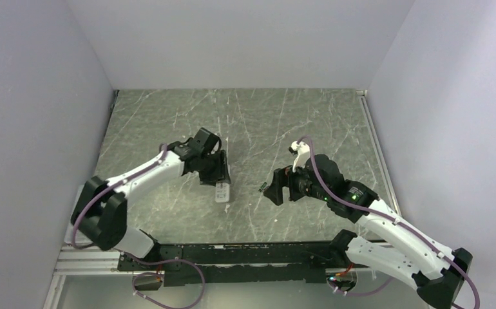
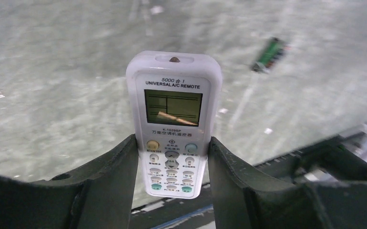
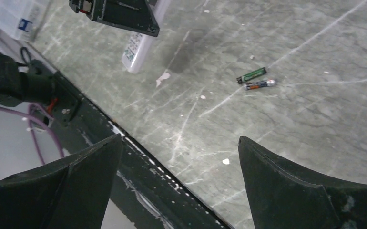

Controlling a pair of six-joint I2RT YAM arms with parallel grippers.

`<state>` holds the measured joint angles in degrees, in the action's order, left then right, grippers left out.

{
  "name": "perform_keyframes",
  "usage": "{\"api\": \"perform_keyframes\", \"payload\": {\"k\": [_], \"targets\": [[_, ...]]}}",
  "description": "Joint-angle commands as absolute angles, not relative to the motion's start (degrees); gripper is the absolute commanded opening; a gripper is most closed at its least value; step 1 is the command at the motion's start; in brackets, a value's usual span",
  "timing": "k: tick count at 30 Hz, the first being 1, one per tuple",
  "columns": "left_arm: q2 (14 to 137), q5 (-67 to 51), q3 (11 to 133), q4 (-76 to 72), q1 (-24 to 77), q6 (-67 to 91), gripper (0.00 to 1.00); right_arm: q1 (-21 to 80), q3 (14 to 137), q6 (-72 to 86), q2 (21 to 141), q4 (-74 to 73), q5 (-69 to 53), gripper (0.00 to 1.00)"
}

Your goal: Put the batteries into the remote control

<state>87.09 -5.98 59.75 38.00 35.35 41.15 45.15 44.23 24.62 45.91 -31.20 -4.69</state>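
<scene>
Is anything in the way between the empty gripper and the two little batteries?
No, nothing visible. The batteries lie side by side on the table, just beyond the open right gripper, and only bare surface shows between them.

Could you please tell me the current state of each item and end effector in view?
remote control: clamped by its sides in the left end effector, buttons showing.
left end effector: shut on the remote control.
right end effector: open, empty, over the table.
green battery: loose on the table, not loaded.
second battery: loose beside the green one.
</scene>
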Motion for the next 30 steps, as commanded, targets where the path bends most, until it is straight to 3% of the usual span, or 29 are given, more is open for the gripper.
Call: {"api": "perform_keyframes", "payload": {"k": [1, 9, 14, 30], "targets": [[79.82, -16.46, 56.97, 28.52, 35.57, 44.65, 0.00, 46.00, 43.48, 29.19, 46.09, -25.18, -10.24, 0.92], [72.55, -20.09, 53.85, 22.80, 35.53, 50.60, 0.00, 54.34, 44.40, 35.35, 49.37, -17.52, -6.42, 0.91], [68.14, -20.64, 52.74, 20.02, 35.51, 53.58, 0.00, 59.28, 45.93, 38.88, 52.14, -16.03, 4.07, 0.89], [59.97, -19.43, 49.66, 13.80, 35.50, 59.51, 0.00, 63.65, 57.91, 38.73, 61.67, -17.86, 13.29, 0.81]]}}
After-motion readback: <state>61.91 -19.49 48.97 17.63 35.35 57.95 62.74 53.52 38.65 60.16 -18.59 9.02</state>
